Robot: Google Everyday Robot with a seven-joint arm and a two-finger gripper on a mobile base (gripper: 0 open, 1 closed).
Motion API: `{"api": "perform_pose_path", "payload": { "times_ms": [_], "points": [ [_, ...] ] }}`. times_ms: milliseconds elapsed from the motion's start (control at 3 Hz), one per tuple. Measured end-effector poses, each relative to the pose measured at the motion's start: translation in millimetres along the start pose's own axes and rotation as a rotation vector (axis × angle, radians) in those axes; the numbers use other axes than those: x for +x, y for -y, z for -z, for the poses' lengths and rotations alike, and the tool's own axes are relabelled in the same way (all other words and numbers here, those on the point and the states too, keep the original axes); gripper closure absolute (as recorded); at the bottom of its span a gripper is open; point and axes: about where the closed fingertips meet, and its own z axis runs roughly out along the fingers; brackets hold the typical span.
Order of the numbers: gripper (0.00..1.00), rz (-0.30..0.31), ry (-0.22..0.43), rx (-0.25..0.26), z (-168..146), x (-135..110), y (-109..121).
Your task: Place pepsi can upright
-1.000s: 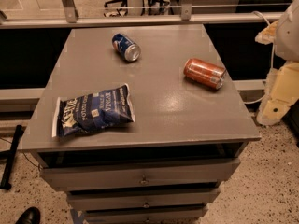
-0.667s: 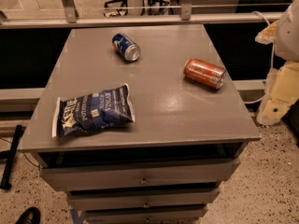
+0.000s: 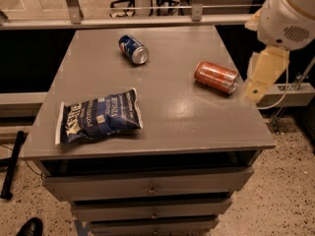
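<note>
pepsi can [image 3: 133, 49] laid on side at counter [image 3: 172, 122] rear, dark blue, silver end seen, gripper [image 3: 257, 80] off right edge, fully open

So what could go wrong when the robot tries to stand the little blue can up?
1. The small dark blue pepsi can lies on its side on the grey table, so a nudge might roll it away.
2. The cream gripper hangs beside the table's right edge, and the orange-red can lies on its side close by, roughly in the way. The reaching arm might knock it off.
</note>
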Motion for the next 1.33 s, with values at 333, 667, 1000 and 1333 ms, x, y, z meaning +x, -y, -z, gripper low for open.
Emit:
{"api": "perform_pose_path", "payload": {
  "times_ms": [333,667,1000,1333],
  "points": [
    [0.00,-0.083,0.047,0.020,-31.9,-38.8,53.0],
    [0.00,-0.248,0.141,0.006,-78.4,-83.4,108.5],
    [0.00,-0.248,0.141,0.006,-78.4,-83.4,108.5],
    [0.00,-0.273,0.227,-0.007,-86.8,-103.8,117.9]
  ]
}}
